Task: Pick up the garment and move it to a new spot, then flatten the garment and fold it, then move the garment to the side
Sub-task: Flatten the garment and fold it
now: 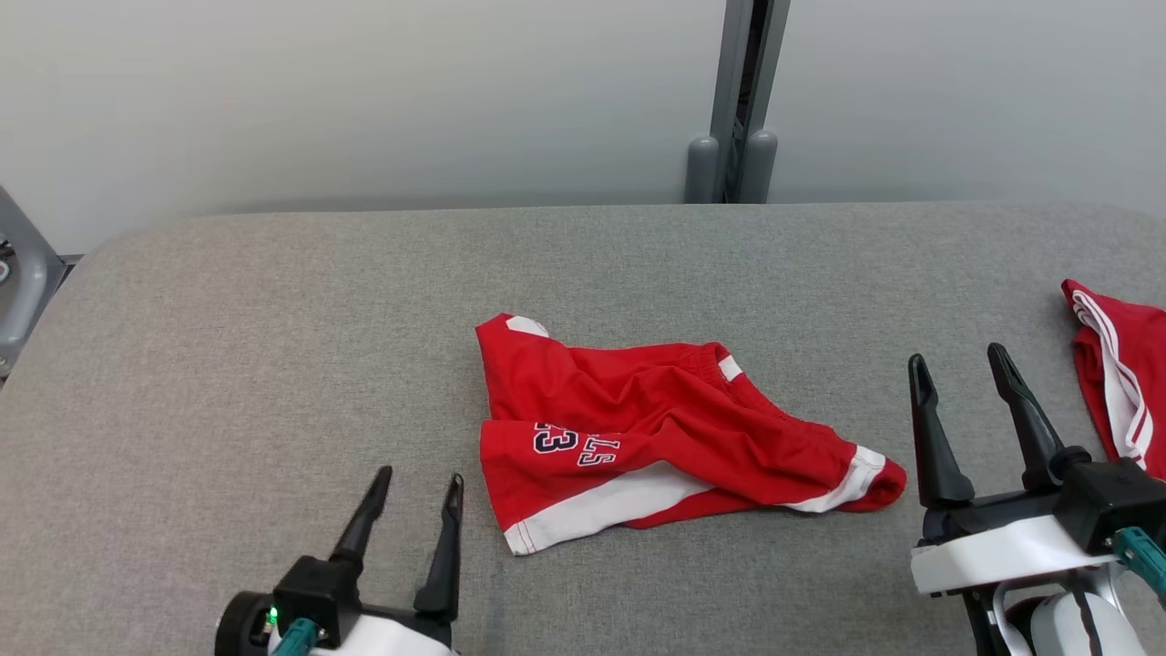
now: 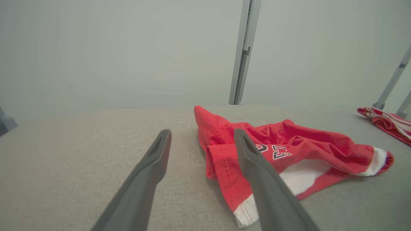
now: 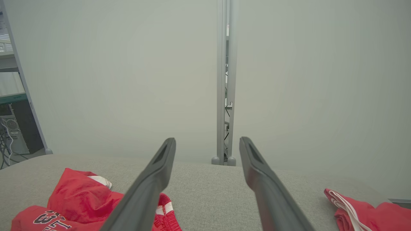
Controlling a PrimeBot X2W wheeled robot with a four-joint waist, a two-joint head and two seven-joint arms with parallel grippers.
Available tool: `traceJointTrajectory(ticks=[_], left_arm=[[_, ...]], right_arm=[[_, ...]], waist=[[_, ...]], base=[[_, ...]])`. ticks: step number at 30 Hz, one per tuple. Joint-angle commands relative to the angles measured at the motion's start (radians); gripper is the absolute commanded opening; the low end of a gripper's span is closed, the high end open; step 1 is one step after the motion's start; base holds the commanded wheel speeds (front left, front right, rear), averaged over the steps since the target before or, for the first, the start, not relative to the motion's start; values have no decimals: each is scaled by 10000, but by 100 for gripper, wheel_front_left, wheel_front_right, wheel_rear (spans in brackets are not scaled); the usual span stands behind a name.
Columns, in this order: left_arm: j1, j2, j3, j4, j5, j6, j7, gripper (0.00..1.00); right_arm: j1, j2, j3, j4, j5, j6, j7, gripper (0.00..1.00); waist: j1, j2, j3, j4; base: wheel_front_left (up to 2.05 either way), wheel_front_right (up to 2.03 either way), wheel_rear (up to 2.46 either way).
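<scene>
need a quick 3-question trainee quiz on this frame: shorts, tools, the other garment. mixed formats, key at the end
1. True or false: the left tool and the right tool both stand open and hold no cloth.
2. Multiple choice: relative to the red shorts, the second red garment lies
A) on top of them
B) apart, to the robot's right
C) apart, to the robot's left
3. Short answer: what colour is the band along the hem of the shorts?

Key: 1 true; 2 B; 3 white.
</scene>
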Motion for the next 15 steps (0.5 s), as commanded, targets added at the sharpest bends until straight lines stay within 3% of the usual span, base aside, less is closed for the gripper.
traceJointTrajectory(ticks=[1, 8, 15], left_arm=[[16, -20, -91, 338, -112, -209, -35, 100], [-507, -96, -627, 2131, -511, -987, 527, 100], [-961, -171, -793, 3145, -956, -1099, 947, 100]], right_arm=[[-31, -58, 18, 2, 29, 1, -53, 100], [-159, -33, 123, -4, -14, 1, -53, 100], [-234, -14, 109, -39, -34, 1, -53, 100]], waist=[[0, 0, 28, -41], [0, 0, 213, -281], [0, 0, 544, -614]], base=[[0, 0, 0], [0, 0, 0], [0, 0, 0]])
